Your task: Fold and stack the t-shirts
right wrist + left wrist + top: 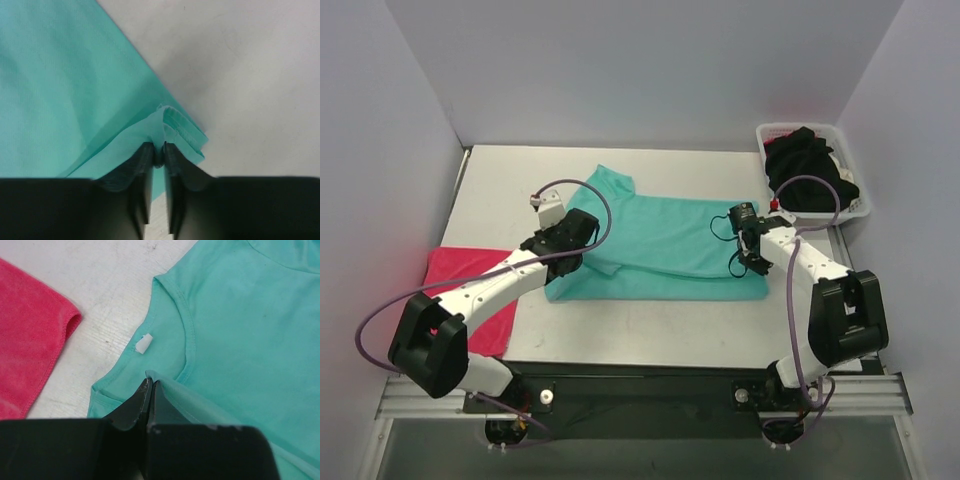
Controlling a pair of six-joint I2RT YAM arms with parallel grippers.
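A teal-green t-shirt [670,240] lies partly folded in the middle of the table. My left gripper [590,258] is at its left end by the neckline, shut on a raised fold of the teal cloth [240,315]; in the left wrist view the left gripper [150,384] pinches that fold just below a white label [144,343]. My right gripper [752,264] is at the shirt's right end. There the right gripper [159,148] holds a bunched corner of the hem [175,125], with its jaws only a sliver apart. A pinkish-red t-shirt [460,275] lies flat at the left table edge.
A white slotted basket [865,205] stands at the back right, with black t-shirts [805,165] piled inside. Bare table [650,325] runs between the teal shirt and the arm bases. The pink shirt's edge [30,330] lies close beside the teal shirt's neckline end.
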